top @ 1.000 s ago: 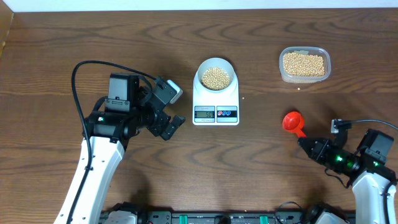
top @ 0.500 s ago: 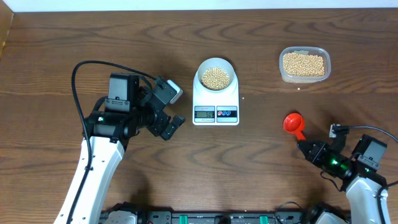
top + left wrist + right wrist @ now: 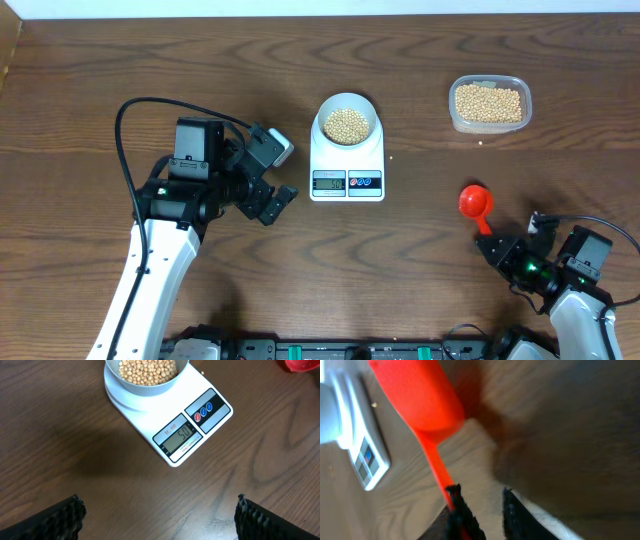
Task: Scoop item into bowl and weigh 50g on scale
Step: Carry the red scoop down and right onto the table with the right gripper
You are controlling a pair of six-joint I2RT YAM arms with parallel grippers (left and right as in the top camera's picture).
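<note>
A pale grey bowl (image 3: 347, 99) of tan beans (image 3: 347, 124) stands on the white scale (image 3: 347, 182). In the left wrist view the bowl (image 3: 150, 391) with its beans (image 3: 147, 369) is at the top, and the scale (image 3: 150, 420) display reads 50. My left gripper (image 3: 275, 200) hovers wide open left of the scale, with only bare table between its fingers (image 3: 160, 515). The red scoop (image 3: 474, 200) lies on the table at the right. My right gripper (image 3: 492, 247) sits at the end of its handle, open; the handle (image 3: 437, 467) runs along the outer side of one finger (image 3: 462, 515).
A clear plastic tub (image 3: 456, 118) of more beans stands at the back right. One stray bean (image 3: 480, 142) lies in front of it. A black cable loops over the left arm (image 3: 125, 120).
My right gripper went from shut on the scoop handle to open and drew back toward the near edge. The scoop shifted slightly nearer. The left arm has not moved.
</note>
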